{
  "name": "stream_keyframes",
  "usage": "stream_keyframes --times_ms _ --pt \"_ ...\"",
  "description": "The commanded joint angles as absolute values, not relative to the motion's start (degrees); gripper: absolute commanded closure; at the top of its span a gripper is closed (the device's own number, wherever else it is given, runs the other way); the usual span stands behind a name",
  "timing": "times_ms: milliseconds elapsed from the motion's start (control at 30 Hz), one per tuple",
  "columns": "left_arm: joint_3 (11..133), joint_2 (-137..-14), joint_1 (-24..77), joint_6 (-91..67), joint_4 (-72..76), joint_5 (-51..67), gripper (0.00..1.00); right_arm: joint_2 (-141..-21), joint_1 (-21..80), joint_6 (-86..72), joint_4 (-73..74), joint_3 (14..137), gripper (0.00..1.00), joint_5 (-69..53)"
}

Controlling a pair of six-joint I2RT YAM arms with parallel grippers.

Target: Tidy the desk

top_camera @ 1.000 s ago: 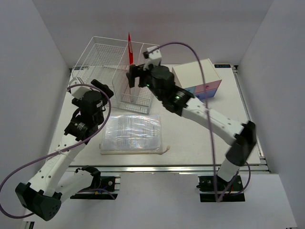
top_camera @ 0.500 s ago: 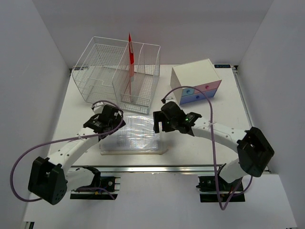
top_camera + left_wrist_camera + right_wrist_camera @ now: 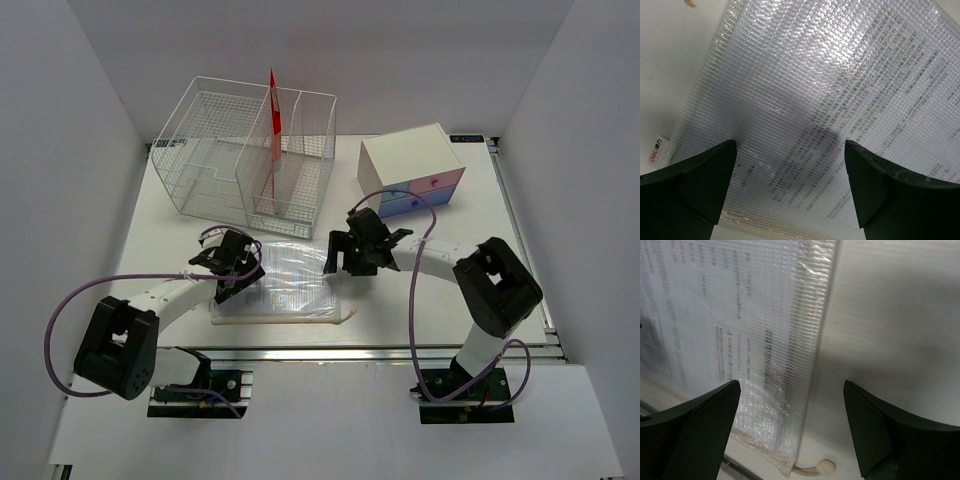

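A clear mesh document pouch [image 3: 280, 285] full of printed sheets lies flat on the white desk [image 3: 400, 310], near the front rail. My left gripper [image 3: 240, 283] is open, low over the pouch's left edge; the pouch [image 3: 830, 100] fills its view between the spread fingers. My right gripper [image 3: 335, 262] is open, low over the pouch's right edge [image 3: 805, 370], one finger over the pouch and one over bare desk [image 3: 900, 315]. The pouch's cord with a bead [image 3: 826, 467] lies at its corner.
A white wire basket [image 3: 245, 155] with a red folder [image 3: 272, 115] standing in it sits at the back left. A small white drawer box [image 3: 412, 170] with pink and blue drawers stands at the back right. White walls close both sides.
Both arms have come down from near the basket to the pouch, the left to its left edge and the right to its right edge. The pouch lies where it was.
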State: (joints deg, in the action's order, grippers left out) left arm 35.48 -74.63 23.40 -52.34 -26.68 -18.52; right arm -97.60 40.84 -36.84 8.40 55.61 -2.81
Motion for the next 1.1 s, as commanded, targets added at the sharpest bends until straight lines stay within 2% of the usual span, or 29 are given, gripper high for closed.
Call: stream_keyframes --times_ms 0,100,233,433,600,700,733,800,900,1067 --pt "33.93 -77.07 23.12 -52.47 -23.74 -15.22 0.02 -99.75 40.87 -38.76 4.58 55.20 0.11 -8.96" --pt "33.57 -78.66 23.12 -52.12 -23.38 -14.77 0.02 -102.12 40.69 -39.29 3.08 54.85 0.13 -13.26" --pt "33.92 -80.33 23.12 -50.89 -22.85 -13.45 0.02 -103.97 39.99 -41.12 -4.55 52.91 0.26 -22.48" --pt "32.61 -83.40 23.12 -50.27 -20.13 -8.89 0.02 -102.40 38.94 -47.36 -16.94 47.74 0.47 -27.50" --pt "30.94 -83.32 23.12 -50.27 -18.63 -7.03 0.03 -100.72 38.58 -51.76 -28.37 46.23 0.56 -29.35" --pt "30.85 -81.92 23.12 -50.10 -19.25 -7.47 0.03 -100.37 38.67 -52.12 -30.06 46.93 0.71 -29.62" --pt "30.85 -81.48 23.12 -50.01 -19.34 -7.73 0.03 -100.20 38.58 -51.16 -29.36 47.28 0.88 -28.84" --pt "31.20 -79.38 23.12 -49.48 -20.39 -8.61 0.03 -99.41 38.58 -49.93 -25.86 49.38 1.00 -27.95" --pt "32.95 -74.47 23.20 -47.73 -23.45 -9.93 0.03 -95.47 38.67 -45.46 -12.96 51.50 1.00 -23.57" --pt "37.60 -63.30 23.20 -39.33 -26.54 -9.68 0.02 -88.18 38.76 -42.90 -1.45 51.07 1.00 -17.85"
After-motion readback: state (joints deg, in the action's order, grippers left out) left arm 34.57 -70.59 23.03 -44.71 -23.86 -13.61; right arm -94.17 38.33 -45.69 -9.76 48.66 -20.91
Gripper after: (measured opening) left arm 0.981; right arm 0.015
